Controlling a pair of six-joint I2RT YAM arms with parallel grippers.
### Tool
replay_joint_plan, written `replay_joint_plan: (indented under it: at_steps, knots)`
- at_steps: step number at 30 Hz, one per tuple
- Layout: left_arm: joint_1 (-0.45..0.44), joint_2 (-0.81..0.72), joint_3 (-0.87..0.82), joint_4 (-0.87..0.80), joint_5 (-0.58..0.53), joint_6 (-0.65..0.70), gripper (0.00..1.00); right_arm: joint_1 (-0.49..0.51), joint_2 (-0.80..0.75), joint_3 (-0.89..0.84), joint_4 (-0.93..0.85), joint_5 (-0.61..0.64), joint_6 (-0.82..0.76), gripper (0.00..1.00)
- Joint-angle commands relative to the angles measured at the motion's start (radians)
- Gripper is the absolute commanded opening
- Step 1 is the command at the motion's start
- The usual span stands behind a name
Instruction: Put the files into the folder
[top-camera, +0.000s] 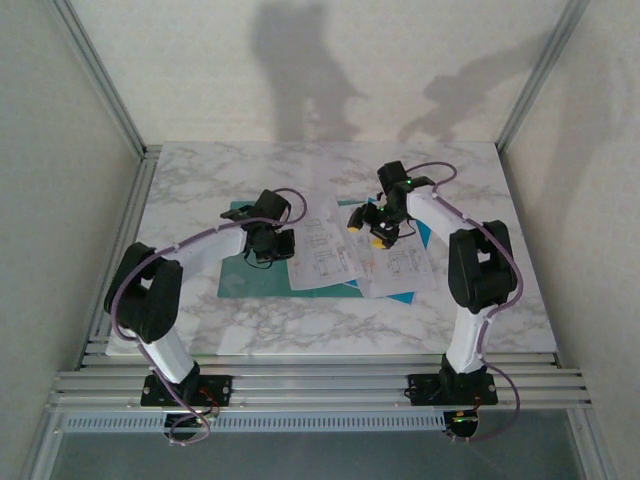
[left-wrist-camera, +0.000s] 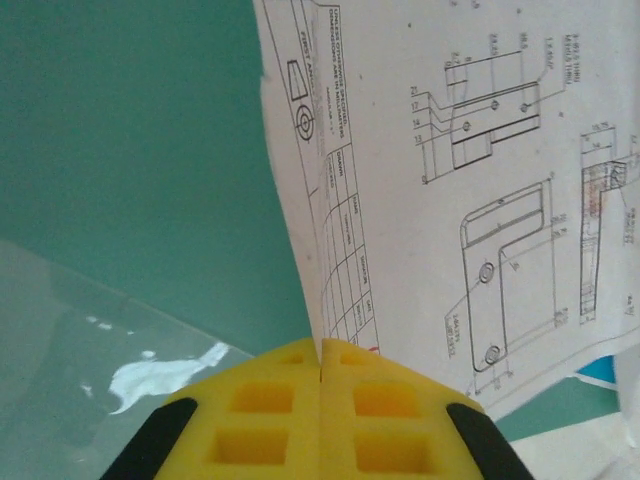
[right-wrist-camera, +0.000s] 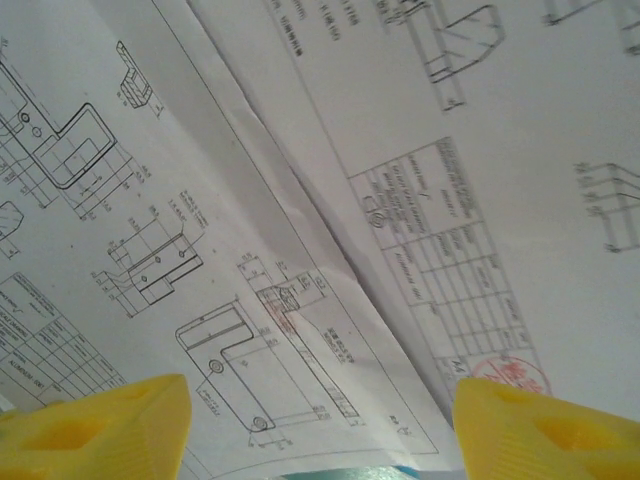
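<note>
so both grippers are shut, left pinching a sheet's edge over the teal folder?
No: the right gripper is open, fingers spread wide above the files, per the right wrist view. The left gripper is shut, pinching a sheet's edge over the folder.

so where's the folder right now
In the top view the folder lies flat on the marble table, left of centre, under the left gripper; the files overlap its right half.
</note>
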Motion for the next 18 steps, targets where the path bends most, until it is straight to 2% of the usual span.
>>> replay_joint_plan:
  at_steps: [1,7,18]
  knots:
    - [0.014,-0.033,-0.025,-0.053,-0.072,0.043,0.00,0.025,0.047,0.062,-0.003,-0.027,0.003,0.70]
    - [0.037,-0.036,-0.044,-0.072,-0.101,0.064,0.00,0.058,0.109,0.101,0.002,-0.039,0.008,0.67]
    - [0.066,-0.010,-0.070,-0.049,-0.101,0.081,0.00,0.098,0.182,0.113,0.033,-0.103,0.017,0.55]
